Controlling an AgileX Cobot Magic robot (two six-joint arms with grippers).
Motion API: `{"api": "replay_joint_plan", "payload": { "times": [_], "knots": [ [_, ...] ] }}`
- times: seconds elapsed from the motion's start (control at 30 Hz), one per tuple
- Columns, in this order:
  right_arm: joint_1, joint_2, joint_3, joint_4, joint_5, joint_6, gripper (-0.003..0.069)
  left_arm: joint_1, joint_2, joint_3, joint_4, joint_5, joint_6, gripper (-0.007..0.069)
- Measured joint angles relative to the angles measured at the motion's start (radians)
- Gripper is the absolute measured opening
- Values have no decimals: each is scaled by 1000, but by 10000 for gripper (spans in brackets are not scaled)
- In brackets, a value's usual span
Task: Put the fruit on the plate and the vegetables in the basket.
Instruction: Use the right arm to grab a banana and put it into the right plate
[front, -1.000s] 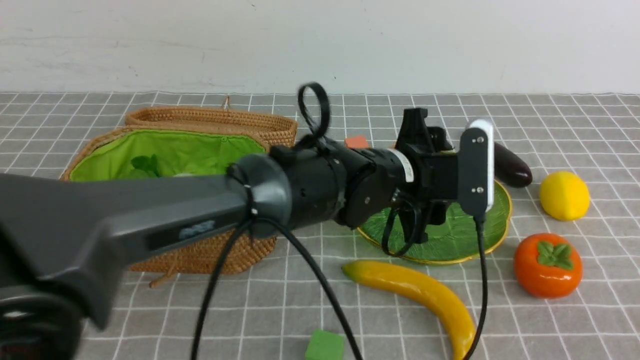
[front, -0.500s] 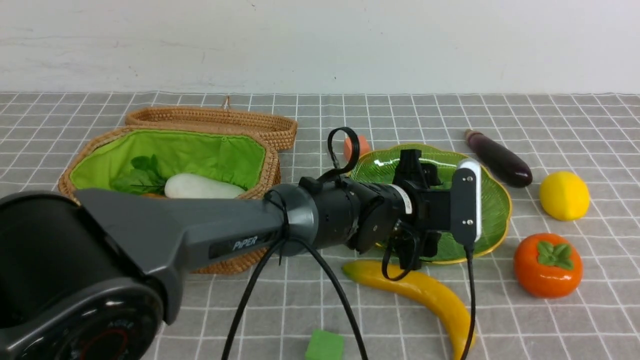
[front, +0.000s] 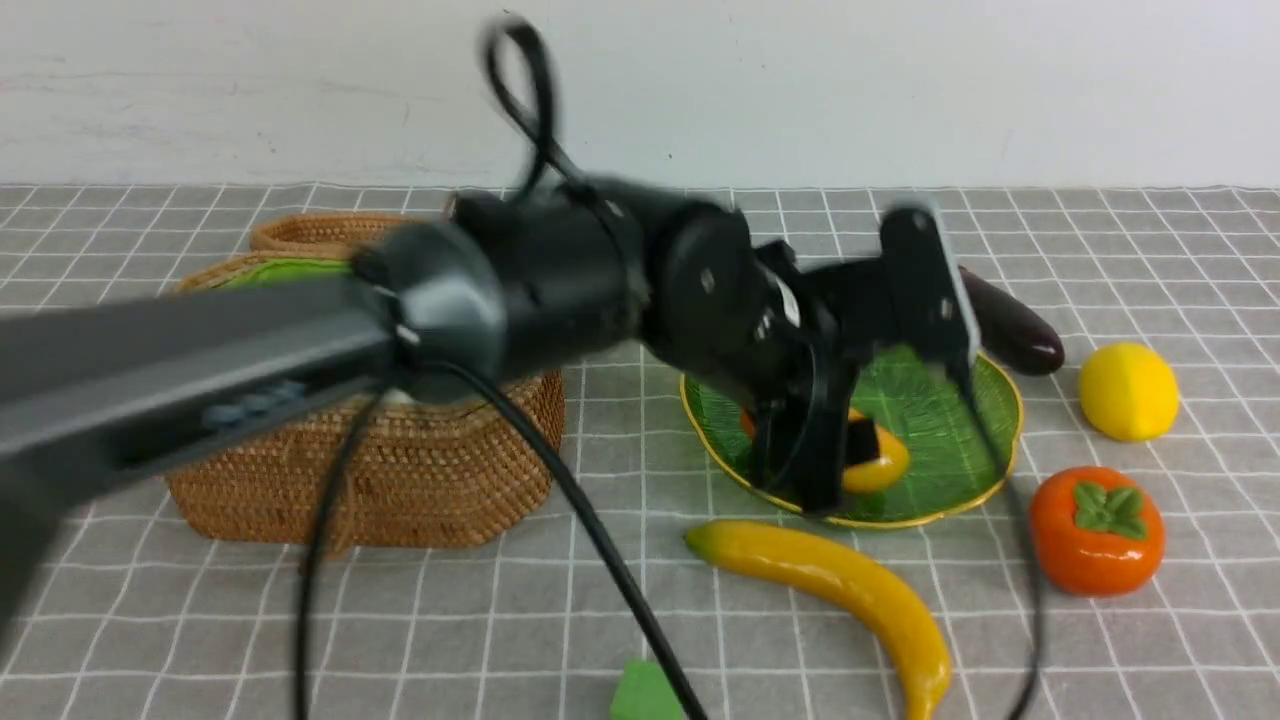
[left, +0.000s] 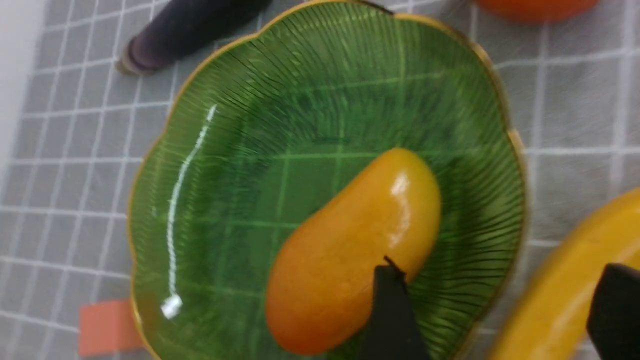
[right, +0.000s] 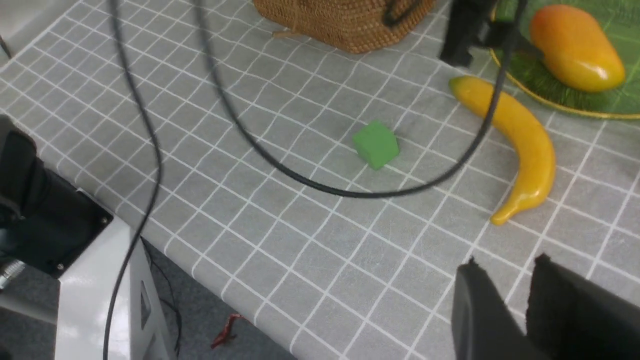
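a grey gridded cloth (front: 480, 620) meets your white wall (front: 900, 90). the glossy oval mango (left: 350, 240) lies on the ribbed green glass plate (left: 225, 175); your left gripper (left: 500, 290) over that plate stands apart, your right gripper (right: 506, 265) barely apart, empty.

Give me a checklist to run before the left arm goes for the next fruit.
1. Mango lying on the plate: ok.
2. Left gripper empty, jaws apart: ok.
3. Bare room on the plate beside the mango: ok.
4. Banana, lemon, persimmon on the plate: not ok, all on the cloth.
5. Eggplant in the basket: not ok, it lies outside, beside the plate.
6. Basket contents: cannot tell, the left arm hides the inside.
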Motion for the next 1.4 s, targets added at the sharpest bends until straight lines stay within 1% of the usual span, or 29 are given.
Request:
{"api": "replay_joint_plan", "payload": {
  "times": [0.03,0.07,0.1,0.13,0.17,0.2,0.23,0.27,0.33,0.47,0.5,0.53,0.63,0.73,0.83,0.87,0.9,0.93,1.03,1.13,1.27,1.37,1.4],
  "knots": [
    [0,31,0,-12,0,6,166,0,-68,0,-23,36,-132,351],
    [0,59,0,-28,0,14,167,0,-109,0,-33,52,-218,296],
    [0,105,0,-44,0,20,167,0,-184,0,-39,86,-372,194],
    [0,113,0,-47,0,20,167,0,-195,0,-39,91,-394,179],
    [0,195,0,-65,0,24,167,0,-289,0,-30,152,-573,52],
    [0,204,0,-68,0,24,167,0,-317,-1,-24,176,-606,31],
    [0,249,0,-73,0,25,169,0,-362,-1,0,219,-690,-11],
    [0,315,0,-74,-6,25,169,0,-401,-1,23,263,-738,-13],
    [4,390,0,-74,-29,25,169,0,-469,14,59,344,-786,-13],
    [28,552,0,-80,-123,17,169,0,-564,97,106,443,-831,-13],
    [47,626,0,-88,-164,15,169,0,-628,163,113,472,-851,-13],
    [50,643,0,-90,-174,15,169,0,-636,182,113,474,-852,-13],
    [74,786,0,-122,-247,15,195,0,-787,345,107,480,-864,-13],
    [77,886,0,-151,-293,15,247,0,-903,486,100,461,-868,-13],
    [77,987,0,-172,-361,15,340,0,-1042,627,97,400,-868,-13],
    [77,999,0,-172,-371,15,347,0,-1042,627,97,400,-868,-13],
    [77,1023,0,-176,-393,15,377,0,-1094,674,97,371,-868,-13],
    [77,1074,0,-180,-444,15,423,0,-1151,726,97,337,-868,-13],
    [77,1155,0,-208,-525,15,482,0,-1257,787,94,283,-868,-13],
    [78,1216,0,-240,-588,15,496,0,-1302,797,94,271,-868,-13],
    [78,1274,0,-277,-641,15,490,0,-1325,798,94,262,-870,-13],
    [78,1306,-2,-286,-654,15,447,0,-1329,798,94,262,-870,-13],
    [78,1308,-3,-286,-656,15,423,0,-1329,798,94,262,-870,-13]
  ]
}}
